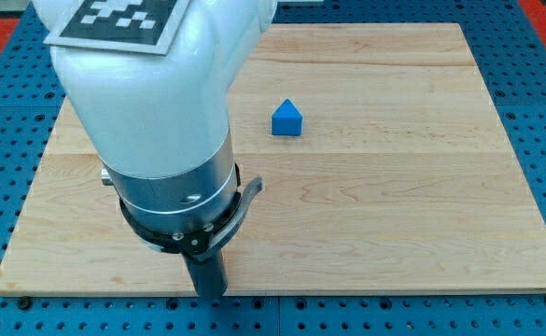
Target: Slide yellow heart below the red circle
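Neither the yellow heart nor the red circle shows in the camera view; the arm's large white and silver body covers the board's left part and may hide them. My tip (211,293) is at the end of the dark rod, near the board's bottom edge at the lower left. The only block in sight is a blue block with a pointed top (287,119), well above and to the right of my tip, in the board's upper middle.
The wooden board (394,205) lies on a blue perforated table (543,112). The arm's body (151,121) fills the upper left of the view and carries a black-and-white marker on top.
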Controlling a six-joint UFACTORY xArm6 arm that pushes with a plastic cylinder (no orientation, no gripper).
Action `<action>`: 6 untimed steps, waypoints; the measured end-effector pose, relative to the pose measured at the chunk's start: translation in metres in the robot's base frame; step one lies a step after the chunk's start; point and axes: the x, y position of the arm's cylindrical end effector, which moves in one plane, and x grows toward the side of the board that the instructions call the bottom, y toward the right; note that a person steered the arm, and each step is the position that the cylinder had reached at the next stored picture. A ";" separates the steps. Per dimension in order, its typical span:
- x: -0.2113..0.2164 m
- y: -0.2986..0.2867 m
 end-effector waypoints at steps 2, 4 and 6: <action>-0.007 0.069; -0.016 0.007; -0.022 -0.058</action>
